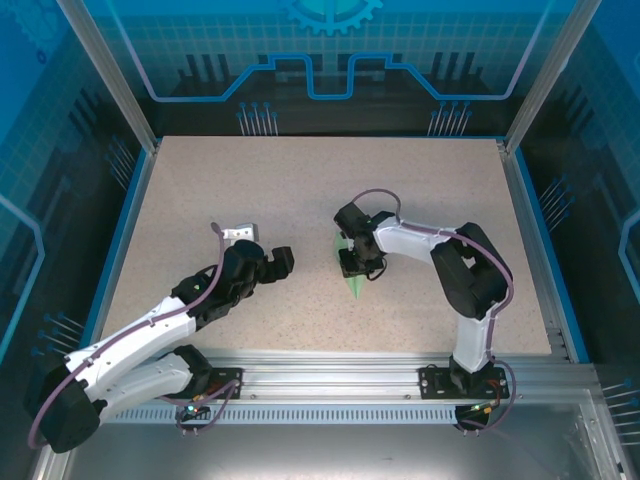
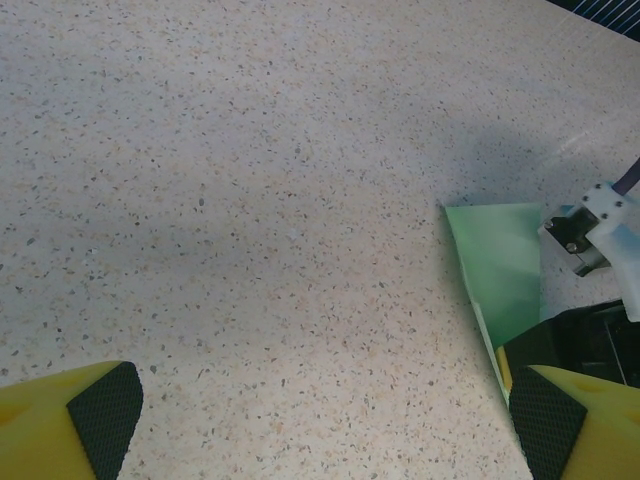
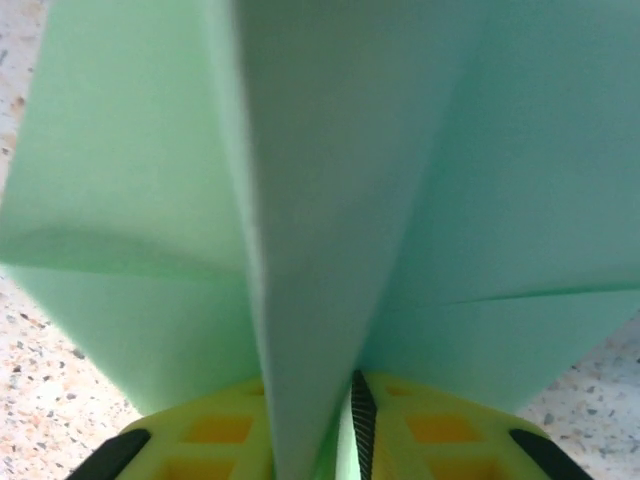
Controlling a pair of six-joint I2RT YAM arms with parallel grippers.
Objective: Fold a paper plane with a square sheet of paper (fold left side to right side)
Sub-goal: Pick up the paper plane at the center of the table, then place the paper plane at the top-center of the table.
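The square sheet of paper, folded into a slim pointed paper plane (image 1: 352,284), lies at the table's middle with its tip toward the near edge. In the right wrist view the mint-green paper plane (image 3: 330,200) rises as a centre fold with wings spread to both sides. My right gripper (image 3: 345,435) is closing on that centre fold, its yellow fingers (image 3: 440,430) on either side of the paper. From above, my right gripper (image 1: 358,262) sits over the plane's middle. My left gripper (image 1: 283,258) stands open to the left of it, nothing between its fingers (image 2: 100,410), the paper (image 2: 500,260) ahead on its right.
The speckled tabletop (image 1: 300,180) has a blue rim (image 1: 122,235) and aluminium posts at the corners. A metal rail (image 1: 330,375) carrying both arm bases runs along the near edge. The right arm's elbow (image 1: 480,280) rises to the right of the paper.
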